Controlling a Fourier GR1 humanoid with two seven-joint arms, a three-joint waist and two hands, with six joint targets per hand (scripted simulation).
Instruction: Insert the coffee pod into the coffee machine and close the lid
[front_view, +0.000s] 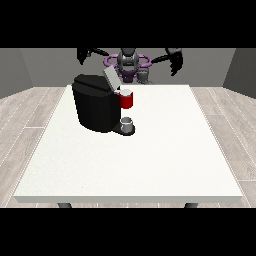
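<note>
We saw the hand at the view's right (175, 61) raised beside the robot's shoulder, well behind the table (150, 165), its fingers hanging down fairly straight and holding nothing. The hand at the view's left (83, 55) was lifted likewise, out to the side and also empty, though we could not tell how its fingers lay. Both arms were spread wide and high — a resting pose, we judged, with no reach begun. Out on the table stood the machine (95, 107), its lid (111, 78) tilted up, presumably to leave the red holder (126, 100) open for loading. A small grey shape (143, 75) appeared beyond the far edge — part of the robot's own body, not the thing to fetch. A cup (128, 124) stood on the machine's base.
</note>
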